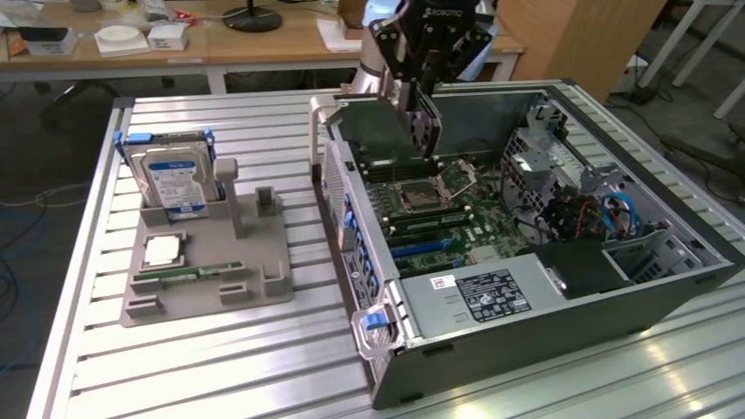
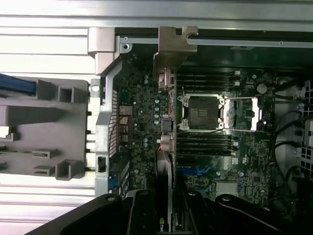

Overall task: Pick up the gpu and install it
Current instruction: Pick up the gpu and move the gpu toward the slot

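Note:
My gripper [image 1: 421, 83] hangs over the back part of the open computer case [image 1: 652, 297] and is shut on the gpu [image 1: 410, 127]. The gpu is a thin dark card held upright on its edge, its lower edge well above the motherboard [image 1: 437, 223] near the case's rear wall. In the wrist view the gpu [image 2: 165, 122] shows edge-on, with its silver bracket [image 2: 171, 49] at the far end. My gripper [image 2: 166, 210] clamps it between two black fingers [image 2: 142, 213]. The card runs beside the processor socket [image 2: 201, 111].
A grey parts holder [image 1: 262, 288] lies on the slatted metal table at the exterior view's left. It carries a hard drive [image 1: 174, 179], a processor chip [image 1: 160, 250] and a memory stick [image 1: 187, 272]. Cables and a drive cage [image 1: 582, 209] crowd the case's right end. A power supply [image 1: 489, 292] sits at its front.

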